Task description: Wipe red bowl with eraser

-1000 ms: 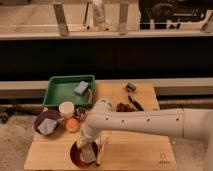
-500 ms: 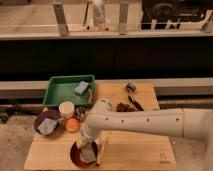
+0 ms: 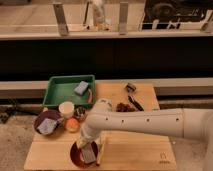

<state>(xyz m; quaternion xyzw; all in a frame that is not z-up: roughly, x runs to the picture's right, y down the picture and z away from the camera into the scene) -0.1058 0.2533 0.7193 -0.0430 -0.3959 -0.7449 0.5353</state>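
The red bowl [image 3: 76, 154] sits at the front left of the wooden table [image 3: 135, 150]. My white arm [image 3: 145, 122] reaches in from the right and bends down over it. My gripper [image 3: 90, 150] is shut above the bowl, with a grey block, the eraser [image 3: 89, 155], just below it. The arm's wrist hides the bowl's far side.
A green tray [image 3: 60, 92] with a grey-blue sponge [image 3: 81, 88] stands at the back left. A purple bowl [image 3: 47, 122] holding a cloth, a white cup [image 3: 66, 108] and an orange ball [image 3: 73, 124] sit left. Dark small items [image 3: 129, 100] lie at the back right.
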